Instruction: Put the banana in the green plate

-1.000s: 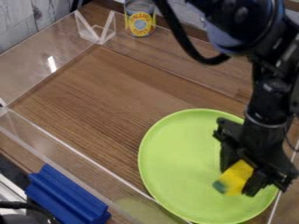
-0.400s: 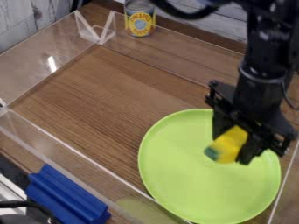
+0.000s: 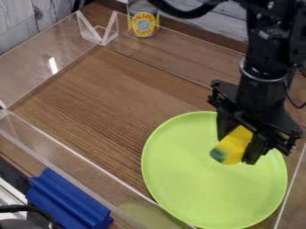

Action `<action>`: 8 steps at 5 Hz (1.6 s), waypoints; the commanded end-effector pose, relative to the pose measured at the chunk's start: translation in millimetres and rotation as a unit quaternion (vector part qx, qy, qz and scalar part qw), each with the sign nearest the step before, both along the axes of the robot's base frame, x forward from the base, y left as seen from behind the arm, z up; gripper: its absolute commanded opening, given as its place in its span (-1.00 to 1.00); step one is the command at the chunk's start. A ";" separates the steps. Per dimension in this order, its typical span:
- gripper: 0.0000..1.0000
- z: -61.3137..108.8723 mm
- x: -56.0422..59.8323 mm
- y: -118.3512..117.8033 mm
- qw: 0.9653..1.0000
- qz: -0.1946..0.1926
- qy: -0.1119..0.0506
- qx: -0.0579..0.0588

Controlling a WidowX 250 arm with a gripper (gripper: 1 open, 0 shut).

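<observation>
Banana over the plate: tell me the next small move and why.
Probably lower a little, then open. The gripper is shut on the banana, holding it above the green plate, inside the rim, so only the release is left.

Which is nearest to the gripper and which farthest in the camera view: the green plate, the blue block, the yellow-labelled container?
From the gripper, shut on the banana:
1. Green plate, directly beneath it.
2. Blue block, bottom left corner.
3. Yellow-labelled container, far back at the top.

Yellow banana [image 3: 234, 145], dark green tip; lime-green plate [image 3: 180, 165]; black claw [image 3: 245, 148]; blue block [image 3: 66, 204].
</observation>
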State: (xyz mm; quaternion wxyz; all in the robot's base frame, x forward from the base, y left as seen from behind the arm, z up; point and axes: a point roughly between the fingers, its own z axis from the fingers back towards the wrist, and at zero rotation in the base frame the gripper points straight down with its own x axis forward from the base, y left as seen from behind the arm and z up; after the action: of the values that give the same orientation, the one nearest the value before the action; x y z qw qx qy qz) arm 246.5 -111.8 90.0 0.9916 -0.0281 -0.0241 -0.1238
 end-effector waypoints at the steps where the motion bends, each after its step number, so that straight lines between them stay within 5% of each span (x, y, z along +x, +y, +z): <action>1: -1.00 5.2 3.2 2.0 1.000 0.014 -0.016 -0.007; 2: -1.00 2.2 2.3 2.1 0.999 0.025 -0.016 -0.010; 5: -1.00 -13.6 -29.5 0.7 0.997 0.069 -0.021 -0.011; 8: -1.00 -27.1 -47.0 -5.9 0.997 0.078 -0.021 -0.012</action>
State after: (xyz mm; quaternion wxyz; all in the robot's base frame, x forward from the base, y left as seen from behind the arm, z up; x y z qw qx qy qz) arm 195.7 -114.8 51.6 0.9985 -0.0250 -0.0252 -0.0427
